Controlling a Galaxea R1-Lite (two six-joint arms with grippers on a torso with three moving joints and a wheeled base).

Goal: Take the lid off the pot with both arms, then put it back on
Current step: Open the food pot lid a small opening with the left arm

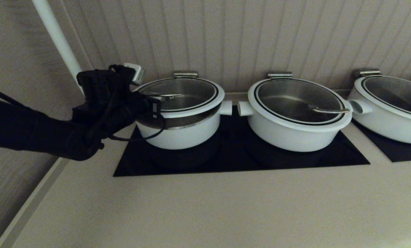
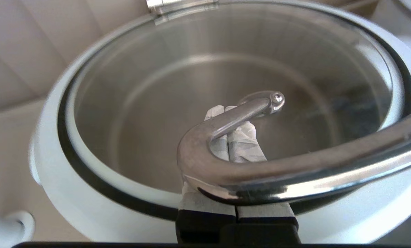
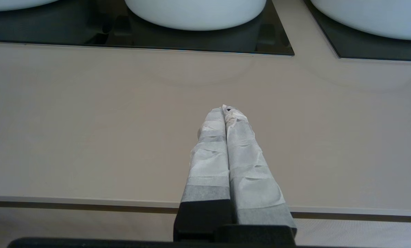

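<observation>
Left tool (image 2: 231, 110), fingers pressed together, sits hooked under your lid's (image 1: 186, 98) wire handle (image 2: 246, 172); right tool (image 3: 226, 110), closed empty, hovers over the desk (image 3: 88, 120).

Clear glass lid (image 2: 226, 69), glossy steel loop handle (image 2: 260, 172); crinkled tape-wrapped fingers (image 3: 233, 155); matt countertop (image 3: 88, 120)

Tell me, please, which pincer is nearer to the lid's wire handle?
The left. The left pincer is shut, its fingers hooked under the lid's wire handle. The right pincer is shut above the bare counter, well short of the pots.
</observation>
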